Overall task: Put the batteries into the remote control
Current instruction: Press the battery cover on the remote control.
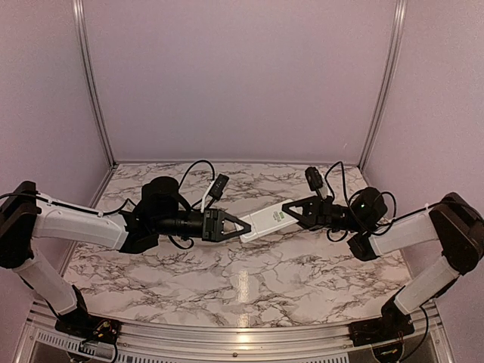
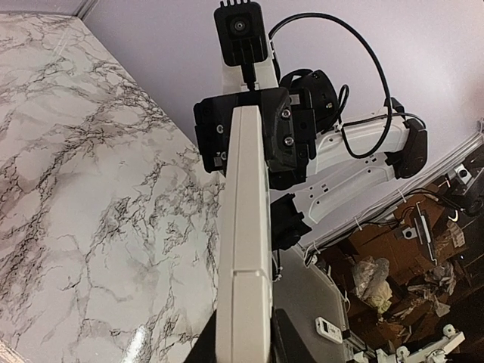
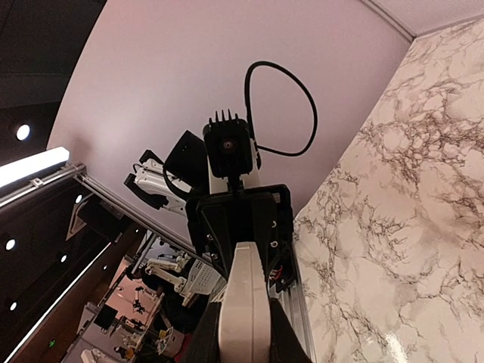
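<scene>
Since the remote control (image 1: 265, 221) hangs above the table (image 1: 227, 280), clamped endwise by the left gripper (image 1: 243, 226) and the right gripper (image 1: 289, 212), opposed pulling may twist or drop it; no batteries are visible, so loading may stall.

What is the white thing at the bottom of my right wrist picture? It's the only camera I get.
Observer: That's the remote control. The top camera shows it up in the air above the marble table, pinched end to end between the left jaws and the right jaws.
Operator: Which side faces up?
Observer: From above, a small greenish patch shows on its upward face, near the right jaws.
Operator: Are the batteries in?
Observer: Cannot tell. The left wrist camera shows a thin seam across its narrow edge near the left jaws; no loose batteries show anywhere.
</scene>
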Action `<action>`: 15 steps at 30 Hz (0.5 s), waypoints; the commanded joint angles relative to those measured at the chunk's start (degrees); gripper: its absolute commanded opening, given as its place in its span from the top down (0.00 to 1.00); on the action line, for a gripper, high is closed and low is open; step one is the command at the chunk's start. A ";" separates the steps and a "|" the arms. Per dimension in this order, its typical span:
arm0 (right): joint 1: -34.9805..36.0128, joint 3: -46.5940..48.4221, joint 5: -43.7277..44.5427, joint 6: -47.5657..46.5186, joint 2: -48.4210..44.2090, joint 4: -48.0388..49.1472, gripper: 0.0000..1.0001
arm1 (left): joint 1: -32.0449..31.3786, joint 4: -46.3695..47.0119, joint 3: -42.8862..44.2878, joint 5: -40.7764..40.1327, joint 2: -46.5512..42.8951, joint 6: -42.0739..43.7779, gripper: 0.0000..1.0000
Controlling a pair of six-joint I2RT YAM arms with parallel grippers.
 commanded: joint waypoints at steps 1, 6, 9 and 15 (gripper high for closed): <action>0.78 1.70 -0.33 1.53 -1.22 2.56 0.84 | 0.39 0.13 1.80 0.91 0.96 3.39 0.89; 0.81 2.29 -3.03 -3.65 -4.35 -4.73 0.62 | 0.40 -5.57 3.43 4.22 -0.69 9.19 0.96; 0.87 3.66 -5.76 -11.27 -7.34 -15.65 0.55 | 0.41 -12.65 5.49 6.74 -1.94 14.60 0.96; 2.59 11.24 -8.08 -35.77 -12.39 -50.99 0.51 | 0.33 -23.39 9.17 10.16 -2.30 21.22 0.97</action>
